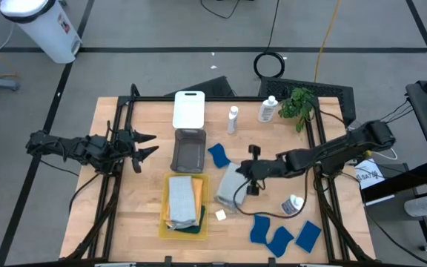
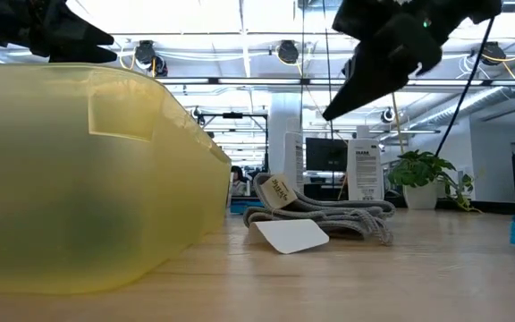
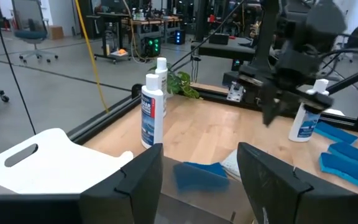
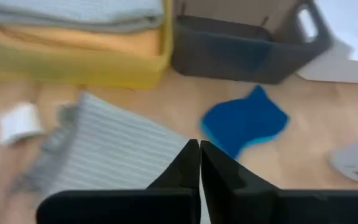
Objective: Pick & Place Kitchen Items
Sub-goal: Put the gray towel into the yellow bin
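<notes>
While the right tool (image 1: pixel 253 180) hangs closed and empty above the tabletop's (image 1: pixel 147 122) middle, the pale grey cloth (image 1: pixel 230 187) lies just beneath it, a blue sponge (image 1: pixel 218 154) beside. Left tool (image 1: pixel 145 144) is open near the left edge, holding nothing. Count: three white bottles, four blue sponges, three near the front right corner; more folded cloths stacked in the yellow tray (image 1: pixel 164 219).

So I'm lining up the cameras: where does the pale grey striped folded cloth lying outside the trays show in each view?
High view: pale grey striped folded cloth, right of the yellow plastic tray.
Low view: centre, right of that tray.
Left wrist view: cannot tell.
Right wrist view: lower left, below the tray.
Shared landmark: the yellow tray.
</notes>
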